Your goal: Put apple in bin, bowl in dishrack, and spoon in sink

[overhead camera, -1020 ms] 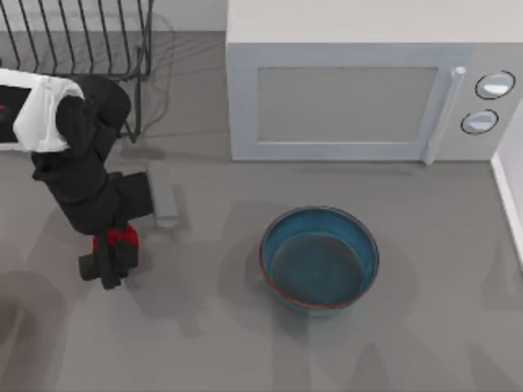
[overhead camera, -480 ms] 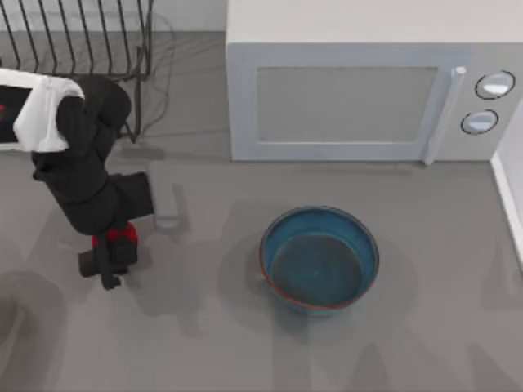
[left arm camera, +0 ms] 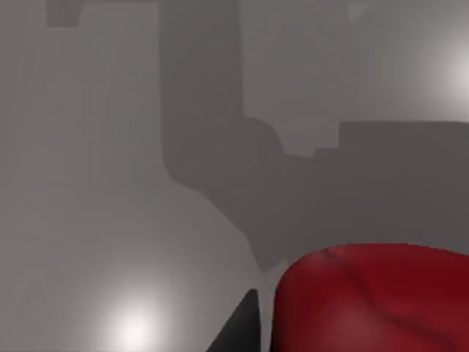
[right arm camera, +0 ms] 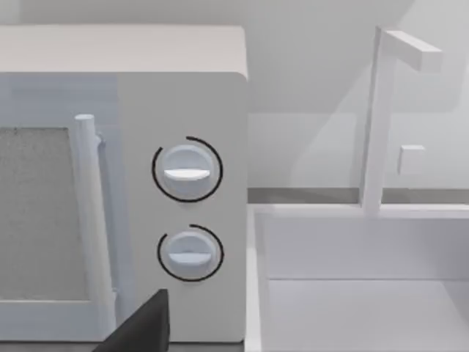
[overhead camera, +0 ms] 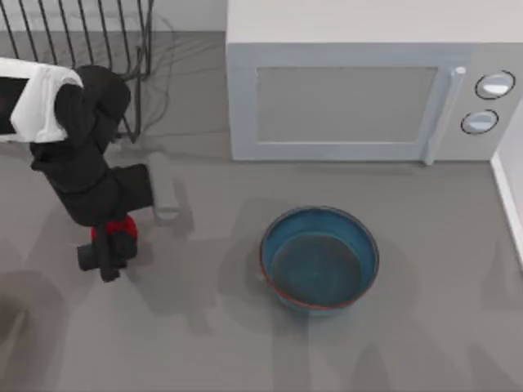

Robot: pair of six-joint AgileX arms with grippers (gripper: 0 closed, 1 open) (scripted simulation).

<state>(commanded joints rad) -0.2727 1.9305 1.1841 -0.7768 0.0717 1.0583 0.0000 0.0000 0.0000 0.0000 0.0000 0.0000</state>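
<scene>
Left arm's fingers (overhead camera: 105,255) grip the unlabelled apple (overhead camera: 119,229).

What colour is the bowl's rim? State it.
Reddish-brown, a thin line around the blue bowl; the top view shows it best.

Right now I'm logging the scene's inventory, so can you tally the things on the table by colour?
Red: 1, the apple at the left gripper
Blue: 1, the bowl
White: 1, the microwave
Dark: 1, the dishrack
Total: 4
</scene>
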